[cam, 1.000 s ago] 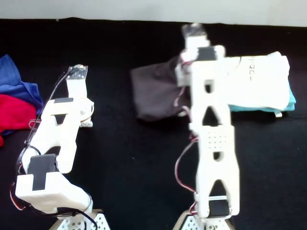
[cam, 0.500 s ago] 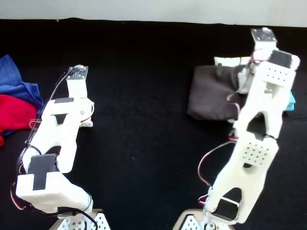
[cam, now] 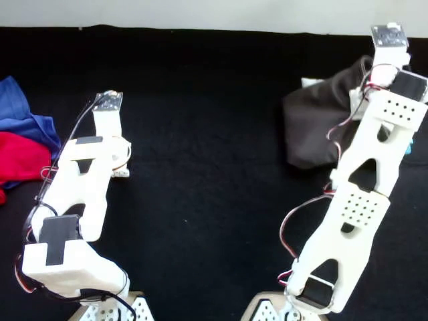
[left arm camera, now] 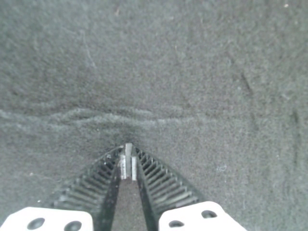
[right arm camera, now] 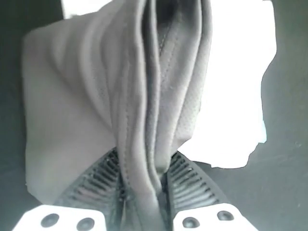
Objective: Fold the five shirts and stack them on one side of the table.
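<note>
My right gripper (right arm camera: 144,166) is shut on a bunched fold of the dark grey shirt (right arm camera: 96,96), which hangs over the folded white shirt (right arm camera: 236,86). In the high view the right arm (cam: 374,140) stretches to the far right, and the dark grey shirt (cam: 314,127) drapes to its left, covering most of the white shirt (cam: 310,83). A teal shirt's edge (cam: 407,146) peeks out beside the arm. Unfolded blue (cam: 20,110) and red (cam: 20,159) shirts lie at the left edge. My left gripper (left arm camera: 126,156) is shut on nothing, just above the black cloth.
The left arm (cam: 87,167) stands folded at the left, a short way from the blue and red shirts. Black cloth (cam: 200,134) covers the table, bare between the two arms. A pale wall runs along the table's far edge.
The right arm has swung from the table's middle to the far right, carrying the dark grey shirt over the white one. The left arm has not moved.
</note>
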Robot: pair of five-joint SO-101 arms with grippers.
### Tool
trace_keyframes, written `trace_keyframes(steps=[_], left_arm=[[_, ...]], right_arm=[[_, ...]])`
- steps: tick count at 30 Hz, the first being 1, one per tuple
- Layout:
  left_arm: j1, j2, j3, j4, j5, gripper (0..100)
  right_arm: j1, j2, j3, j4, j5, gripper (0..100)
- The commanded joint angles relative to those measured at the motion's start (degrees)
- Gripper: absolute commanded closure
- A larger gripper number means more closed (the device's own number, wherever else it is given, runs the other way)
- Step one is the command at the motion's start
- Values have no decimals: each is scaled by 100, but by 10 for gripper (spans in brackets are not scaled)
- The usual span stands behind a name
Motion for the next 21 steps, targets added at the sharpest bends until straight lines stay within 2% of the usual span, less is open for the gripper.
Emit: trace_keyframes(steps=[1,6,11,16,21], left_arm=[[57,13,-198,-123,9,990],[57,13,-198,-123,9,990],[57,13,-198,-123,9,990],[57,13,-198,-123,9,990],[57,13,-198,-123,9,990]], right_arm=[[-347,-822,-268,57,53,993],[-708,-1763,66,48,53,993],[-725,-2387,637,-31,70,993],[-189,-2387,1288,-532,352,993],[374,-1956,2413,-1771,677,993]])
